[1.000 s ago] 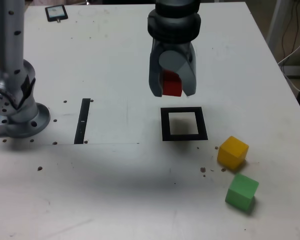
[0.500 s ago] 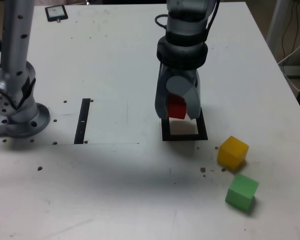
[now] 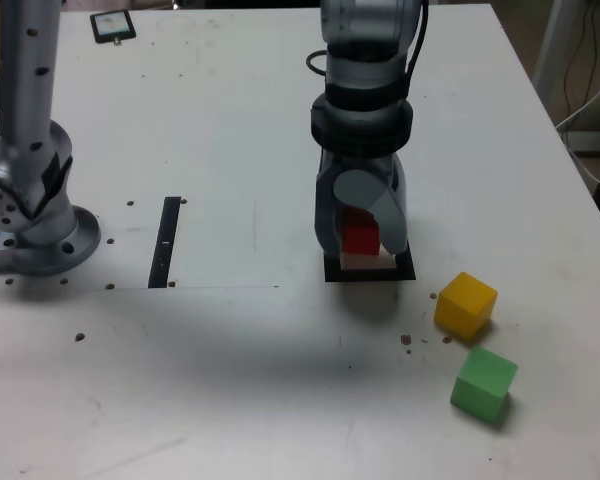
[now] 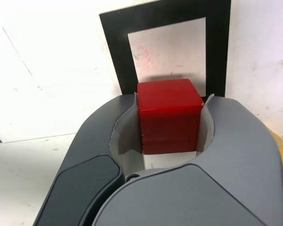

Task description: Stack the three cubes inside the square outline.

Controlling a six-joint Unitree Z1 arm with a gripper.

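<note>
Lowered over the last second from above the desk (image 3: 230, 150) to the square outline (image 3: 405, 270). Tool (image 3: 360, 240) closed on the red cube (image 3: 359, 238), low over the white centre. Not yet released. Yellow cube (image 3: 466, 305) and green cube (image 3: 484, 384) unstacked nearby.

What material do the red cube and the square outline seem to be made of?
Red cube: probably painted wood or hard plastic; matte, evenly coloured, with sharp edges and no shine.
Square outline: apparently black tape or print; it lies flat, without visible thickness.
</note>
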